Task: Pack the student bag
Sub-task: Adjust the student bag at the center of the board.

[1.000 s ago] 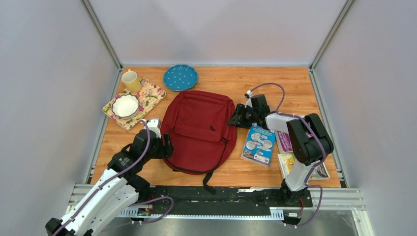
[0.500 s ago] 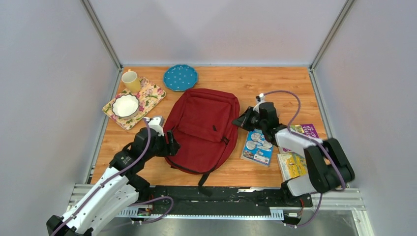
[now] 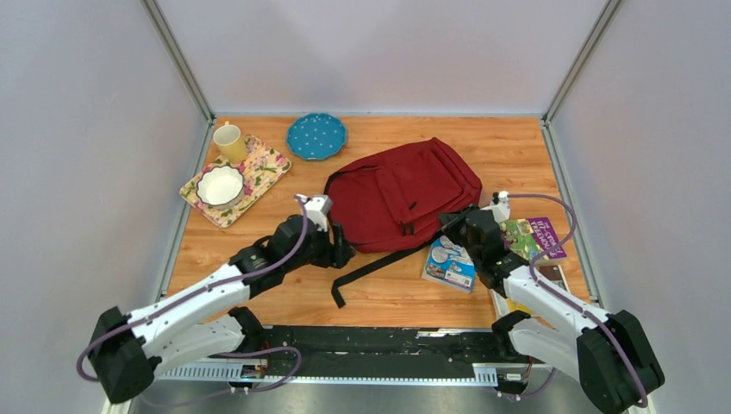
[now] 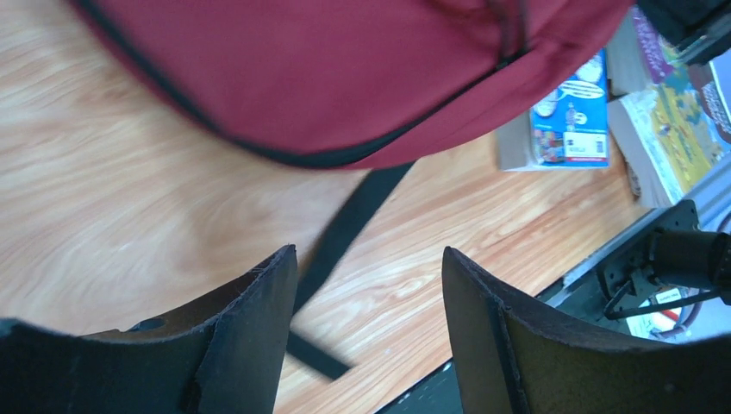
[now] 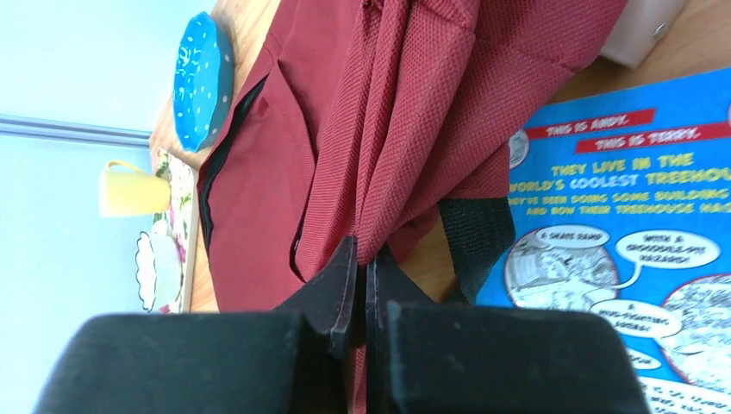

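Note:
The dark red student bag [image 3: 401, 194] lies turned sideways at the table's middle right, one black strap [image 3: 379, 263] trailing toward the near edge. My right gripper [image 3: 452, 222] is at the bag's near right corner. In the right wrist view it [image 5: 363, 254] is shut on a fold of the bag's red fabric [image 5: 405, 112]. My left gripper [image 3: 340, 250] hovers just left of the strap. In the left wrist view its jaws [image 4: 371, 259] stand open and empty over bare wood, with the strap [image 4: 345, 228] below and the bag [image 4: 345, 69] ahead.
A blue comic book [image 3: 452, 263] lies beside my right gripper, and a purple book [image 3: 534, 237] sits further right. At the back left stands a floral tray [image 3: 267, 168] with a white bowl [image 3: 219, 185] and yellow mug [image 3: 229, 142]. Behind the bag is a blue dotted plate [image 3: 316, 135].
The right gripper shut on the bag's fabric and rose a little to the right, swinging the bag round to the right. The left arm reached right, following the bag.

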### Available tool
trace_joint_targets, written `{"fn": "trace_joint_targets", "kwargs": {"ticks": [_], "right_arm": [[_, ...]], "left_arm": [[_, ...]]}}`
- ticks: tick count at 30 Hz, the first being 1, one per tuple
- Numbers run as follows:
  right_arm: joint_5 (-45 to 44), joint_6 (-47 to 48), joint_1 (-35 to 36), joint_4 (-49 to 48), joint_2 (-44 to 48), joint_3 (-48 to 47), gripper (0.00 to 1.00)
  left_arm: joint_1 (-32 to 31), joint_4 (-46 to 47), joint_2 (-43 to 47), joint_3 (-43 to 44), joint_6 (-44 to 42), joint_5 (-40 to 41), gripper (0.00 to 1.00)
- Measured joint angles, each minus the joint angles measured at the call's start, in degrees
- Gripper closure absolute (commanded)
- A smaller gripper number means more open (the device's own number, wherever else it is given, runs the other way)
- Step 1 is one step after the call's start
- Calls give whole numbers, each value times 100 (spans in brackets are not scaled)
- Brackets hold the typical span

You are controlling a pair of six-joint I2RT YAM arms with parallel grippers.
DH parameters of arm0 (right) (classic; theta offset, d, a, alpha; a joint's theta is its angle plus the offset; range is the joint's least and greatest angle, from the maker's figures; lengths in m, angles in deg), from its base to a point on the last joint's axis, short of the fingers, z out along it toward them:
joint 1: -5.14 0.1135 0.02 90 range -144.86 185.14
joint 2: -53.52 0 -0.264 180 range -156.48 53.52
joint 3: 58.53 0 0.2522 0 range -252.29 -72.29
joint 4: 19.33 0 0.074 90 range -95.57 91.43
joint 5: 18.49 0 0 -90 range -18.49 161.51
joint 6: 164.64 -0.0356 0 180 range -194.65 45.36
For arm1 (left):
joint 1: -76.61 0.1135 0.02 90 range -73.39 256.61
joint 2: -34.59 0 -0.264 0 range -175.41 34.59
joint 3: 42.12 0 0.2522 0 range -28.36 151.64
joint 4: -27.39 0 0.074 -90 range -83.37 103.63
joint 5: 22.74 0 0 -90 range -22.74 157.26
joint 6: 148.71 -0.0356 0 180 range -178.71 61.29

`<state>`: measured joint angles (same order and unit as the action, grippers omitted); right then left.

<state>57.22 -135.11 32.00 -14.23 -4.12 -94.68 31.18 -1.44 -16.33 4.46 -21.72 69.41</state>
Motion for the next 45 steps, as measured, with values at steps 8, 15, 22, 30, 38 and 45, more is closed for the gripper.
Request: {"fn": "trace_joint_targets", "kwargs": {"ticks": [8,15,22,30,38,45], "right_arm": [[-511,-168,595,61,234,31,100],[-503,-243,627,-15,391,264,100],[-501,-251,688,-24,472,293,100],[-455,-149,710,-192,570,374,100],[-444,-92,754,-332,627,483,100],[-442,-57,765,-374,761,527,100]], "left_arm": [[-636,1132,-1488,634,4,409,30],[-649,1720,-2332,1080,9,295,34],[-699,2037,-2951,1204,216,87,46],[-699,2133,-3368,1386,479,-116,46],[-702,2260,-3724,1657,708,-275,58],[-702,2258,-3773,1657,826,-267,62]]}}
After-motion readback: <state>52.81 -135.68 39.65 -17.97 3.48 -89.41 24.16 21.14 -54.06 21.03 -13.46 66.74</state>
